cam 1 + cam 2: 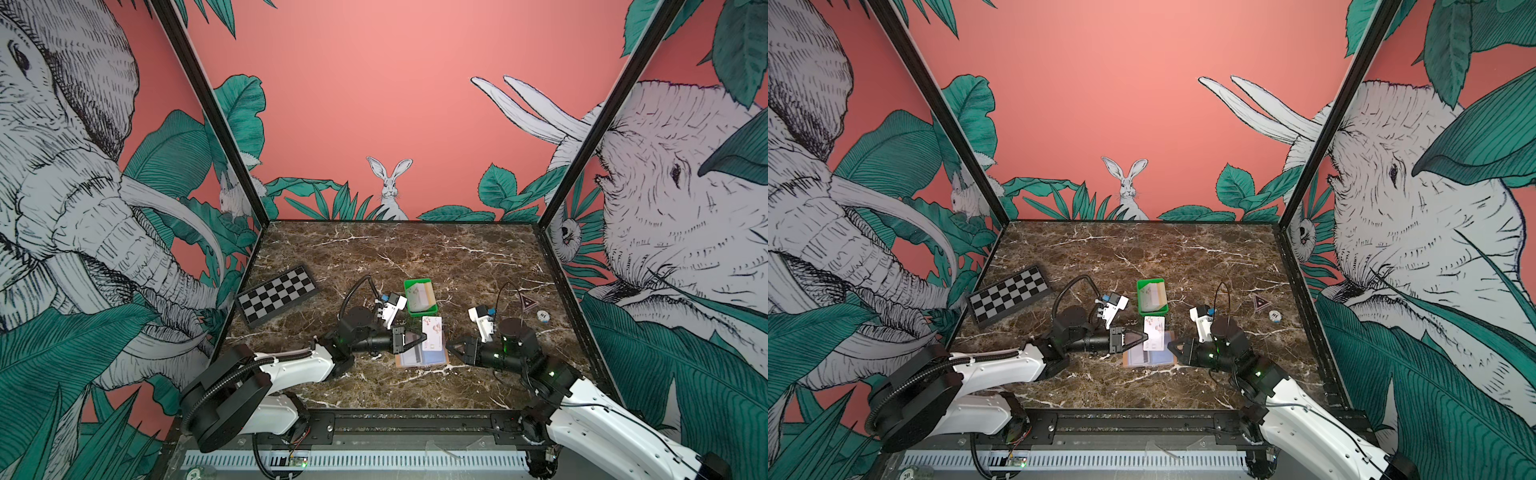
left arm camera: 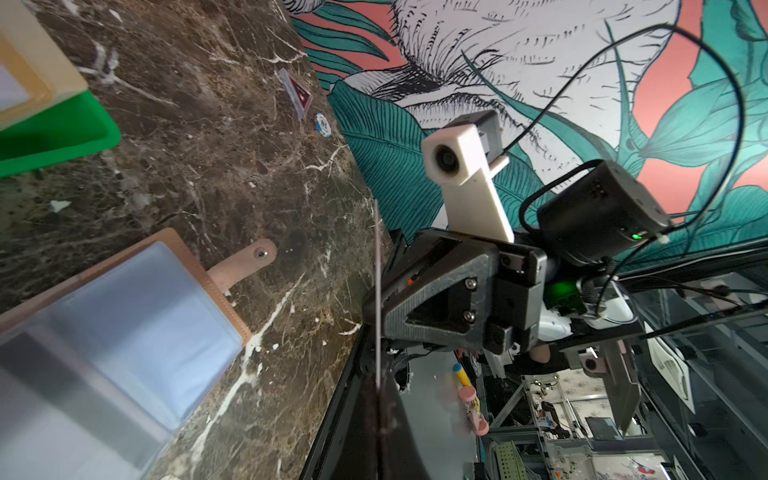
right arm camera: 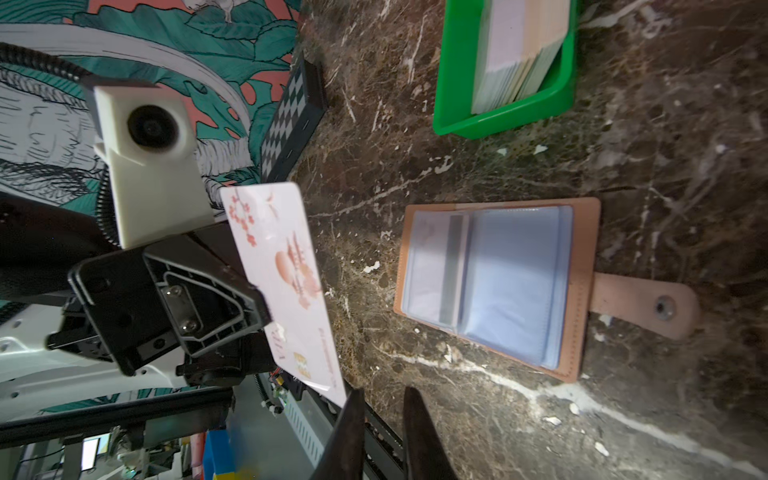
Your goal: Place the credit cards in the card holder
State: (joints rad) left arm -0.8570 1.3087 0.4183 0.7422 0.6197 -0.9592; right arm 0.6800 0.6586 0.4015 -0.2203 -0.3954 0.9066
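Insertion step: credit card [image 3: 282, 270] pinched upright in left tool [image 3: 266, 320] near open card holder [image 3: 579, 270], right tool [image 3: 382, 419] slightly spread, empty; next, tilt-and-slide into clear sleeve [image 3: 515, 270].

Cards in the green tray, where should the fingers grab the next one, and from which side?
Pinch the upper edge of the stacked cards, from above. The stack leans on edge in the green tray, whose walls close off its lower part; only the top seems to clear the rim. The edges there look fanned, which should help single one out.
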